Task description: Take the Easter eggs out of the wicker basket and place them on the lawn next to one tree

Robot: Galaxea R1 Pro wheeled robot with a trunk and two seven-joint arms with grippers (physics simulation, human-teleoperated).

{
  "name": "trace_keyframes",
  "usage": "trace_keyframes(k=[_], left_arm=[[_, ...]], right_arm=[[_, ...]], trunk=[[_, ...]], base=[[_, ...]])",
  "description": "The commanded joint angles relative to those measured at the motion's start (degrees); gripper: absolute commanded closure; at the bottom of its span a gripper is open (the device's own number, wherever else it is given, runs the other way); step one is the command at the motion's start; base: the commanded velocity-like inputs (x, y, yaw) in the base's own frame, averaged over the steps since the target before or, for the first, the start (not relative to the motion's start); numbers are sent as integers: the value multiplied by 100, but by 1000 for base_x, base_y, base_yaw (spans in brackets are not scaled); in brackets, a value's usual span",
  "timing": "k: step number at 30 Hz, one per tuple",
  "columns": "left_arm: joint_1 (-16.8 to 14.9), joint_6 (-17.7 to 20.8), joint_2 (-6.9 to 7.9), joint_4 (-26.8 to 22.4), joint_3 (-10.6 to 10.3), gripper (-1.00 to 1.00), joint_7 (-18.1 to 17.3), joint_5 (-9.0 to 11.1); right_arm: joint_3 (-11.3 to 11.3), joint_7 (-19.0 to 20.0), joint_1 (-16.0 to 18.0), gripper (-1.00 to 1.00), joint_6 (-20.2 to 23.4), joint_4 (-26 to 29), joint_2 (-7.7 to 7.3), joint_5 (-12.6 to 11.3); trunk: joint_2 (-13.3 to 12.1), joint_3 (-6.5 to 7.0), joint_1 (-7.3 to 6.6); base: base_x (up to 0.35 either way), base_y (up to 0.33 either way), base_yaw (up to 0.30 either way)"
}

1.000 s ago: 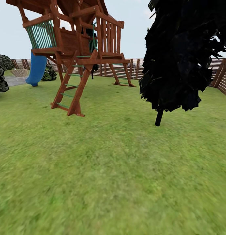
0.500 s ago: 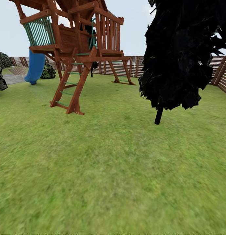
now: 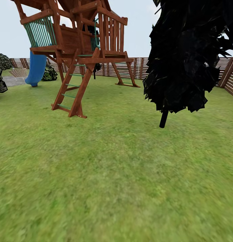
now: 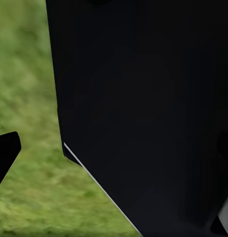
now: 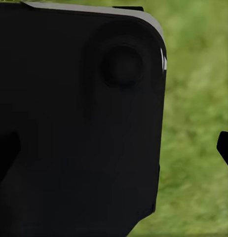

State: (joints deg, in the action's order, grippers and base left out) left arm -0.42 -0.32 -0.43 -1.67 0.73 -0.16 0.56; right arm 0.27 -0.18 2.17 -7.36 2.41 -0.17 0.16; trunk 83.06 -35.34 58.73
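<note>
The lawn (image 3: 116,174) was seen across the lower frame of the head view. A wooden play tower (image 3: 76,50) with a blue slide (image 3: 36,69) stood at upper left, a black-leaved tree (image 3: 187,57) at upper right, a slatted fence (image 3: 140,69) behind. Both wrist views were blocked by dark robot housing over grass; whether either gripper was open or closed could not be told.

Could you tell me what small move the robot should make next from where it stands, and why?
Probably turn the base or head to scan for the basket. The head view shows bare lawn, a wooden play tower with a blue slide, a black-trunked dark tree and a slatted fence, and I see no basket, eggs or pale-trunked tree there.
</note>
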Motion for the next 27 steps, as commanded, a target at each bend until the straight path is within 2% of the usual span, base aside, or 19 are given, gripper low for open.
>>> trace_keyframes(k=[1, 10, 27], left_arm=[[-2, -3, -1, 0, 7, -100, -2, 6], [-2, -3, 0, 0, 15, -100, -2, 6], [-2, 4, -1, -147, 8, -100, -2, 6]], right_arm=[[1, -4, 3, -100, -19, -8, 3, 1], [76, 24, 3, -100, -11, -21, 9, 52], [69, 18, 3, -100, -20, -9, 0, 54]], trunk=[[2, -5, 0], [2, -5, 0], [2, -5, 0]], base=[[0, 0, 0], [0, 0, 0], [0, 0, 0]])
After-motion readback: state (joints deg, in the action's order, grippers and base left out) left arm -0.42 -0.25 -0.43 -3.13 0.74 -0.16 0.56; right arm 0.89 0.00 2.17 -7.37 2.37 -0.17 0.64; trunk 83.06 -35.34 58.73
